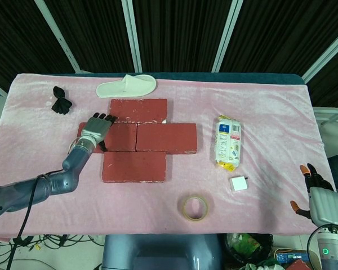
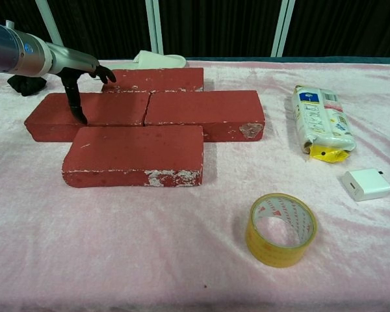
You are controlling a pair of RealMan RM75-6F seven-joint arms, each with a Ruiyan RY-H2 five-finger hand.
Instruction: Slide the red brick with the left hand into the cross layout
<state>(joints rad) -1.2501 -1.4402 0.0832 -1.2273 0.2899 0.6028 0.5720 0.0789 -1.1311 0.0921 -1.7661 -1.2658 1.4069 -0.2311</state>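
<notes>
Four red bricks lie in a cluster on the pink cloth. My left hand (image 1: 96, 128) (image 2: 84, 73) rests palm-down on the left brick (image 1: 119, 138) (image 2: 91, 112), fingers spread over its top and far edge, holding nothing. That brick butts end to end against the right brick (image 1: 167, 138) (image 2: 205, 112). The far brick (image 1: 138, 109) (image 2: 157, 78) and the near brick (image 1: 134, 166) (image 2: 134, 153) lie along either side of the joint. My right hand (image 1: 318, 197) hangs off the table's near right corner, fingers apart and empty.
A white slipper (image 1: 126, 86) and a black clip (image 1: 61, 100) lie behind the bricks. On the right are a snack packet (image 1: 227, 142) (image 2: 321, 122) and a white charger (image 1: 239, 184) (image 2: 367, 184). A yellow tape roll (image 1: 195, 207) (image 2: 281, 229) sits near the front edge.
</notes>
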